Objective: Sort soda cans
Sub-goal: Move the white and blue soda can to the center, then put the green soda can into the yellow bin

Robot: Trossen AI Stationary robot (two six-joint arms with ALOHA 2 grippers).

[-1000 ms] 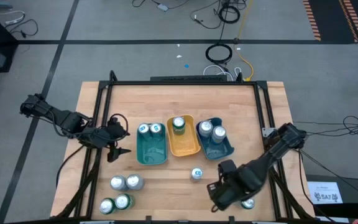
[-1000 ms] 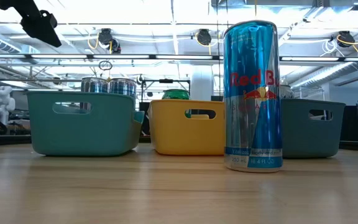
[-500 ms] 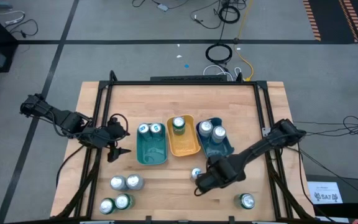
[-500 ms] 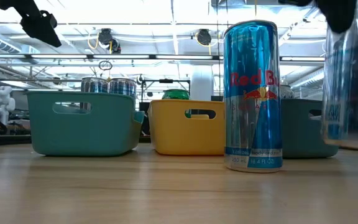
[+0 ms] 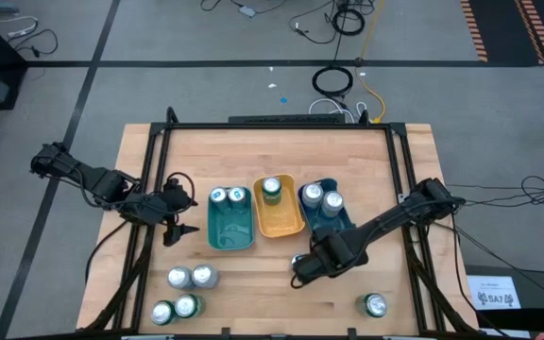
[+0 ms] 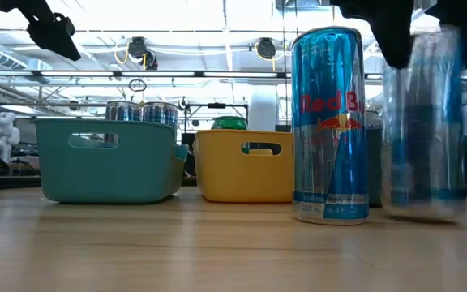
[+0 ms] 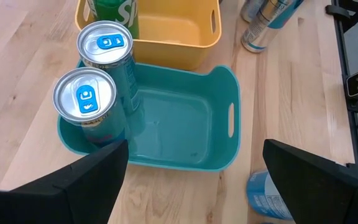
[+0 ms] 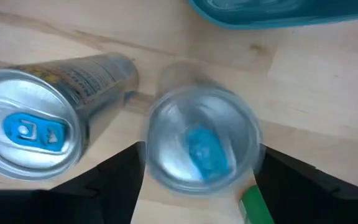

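Note:
My right gripper is over the near middle of the table, shut on a silver-and-blue soda can. It stands right beside an upright blue can. My left gripper hovers open, left of the teal tray, which holds two cans. A green can stands in the yellow tray. Two cans stand in the blue tray. Several loose cans stand near the left near corner, and one can stands near the right. My right gripper pinches the silver-and-blue can at its top end, one finger on each side of the rim. The fingers come from above, pointing down. The can hangs upright below them with its base about level with the tabletop. Whether it touches the wood I cannot tell.
The three trays sit side by side across the table's middle. A black frame runs along the far and side edges. Bare wood lies between the trays and the near edge, and left of the teal tray under my left arm.
My right gripper has travelled from near the table's right near corner toward the left and far side, carrying the can. It has come down next to the upright blue can. The lone can at the right near corner, earlier half hidden by the arm, now shows in full.

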